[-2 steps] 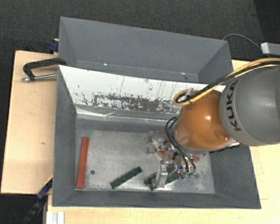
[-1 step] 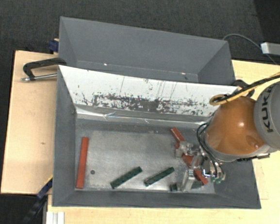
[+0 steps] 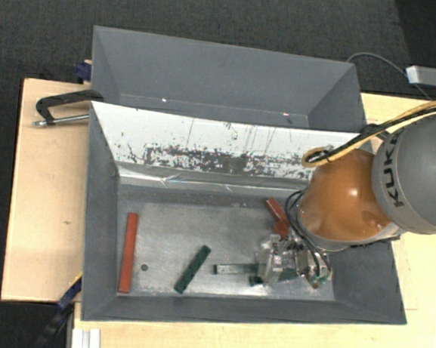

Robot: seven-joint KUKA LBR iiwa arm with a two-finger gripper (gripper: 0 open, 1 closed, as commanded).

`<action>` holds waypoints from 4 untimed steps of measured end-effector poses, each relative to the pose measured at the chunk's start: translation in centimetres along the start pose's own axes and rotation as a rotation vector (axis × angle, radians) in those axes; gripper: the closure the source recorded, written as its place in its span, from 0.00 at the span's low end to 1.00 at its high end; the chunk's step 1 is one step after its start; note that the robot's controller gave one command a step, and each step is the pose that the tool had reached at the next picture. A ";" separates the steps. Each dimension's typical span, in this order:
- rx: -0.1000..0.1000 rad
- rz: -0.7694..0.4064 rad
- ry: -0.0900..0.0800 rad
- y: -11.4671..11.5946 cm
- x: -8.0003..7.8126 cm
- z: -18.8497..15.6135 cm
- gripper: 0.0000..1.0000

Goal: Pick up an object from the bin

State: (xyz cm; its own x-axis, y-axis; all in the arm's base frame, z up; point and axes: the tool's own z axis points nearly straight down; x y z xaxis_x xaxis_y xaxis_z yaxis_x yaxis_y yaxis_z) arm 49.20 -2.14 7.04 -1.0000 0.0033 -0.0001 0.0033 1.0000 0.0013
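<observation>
The pincer (image 3: 276,265) sits low in the lower right of the bin (image 3: 211,78), close to the front wall. I cannot tell whether it is apart or together. A small grey strip (image 3: 232,270) lies just left of it. Further left, a dark green bar (image 3: 192,268) lies tilted on open floor. A long red bar (image 3: 128,252) runs along the left wall.

Grey bin (image 3: 100,220): red bar (image 3: 128,252) by view-L wall, dk green bar (image 3: 192,268) mid-floor, tilted; sm grey piece (image 3: 232,270) beside it.
</observation>
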 end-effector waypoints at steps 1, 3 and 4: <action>0.000 0.000 0.000 0.0 0.0 0.0 1.00; 0.000 0.000 -0.002 0.0 0.0 -1.2 1.00; 0.000 0.001 -0.005 0.0 -0.1 -1.8 1.00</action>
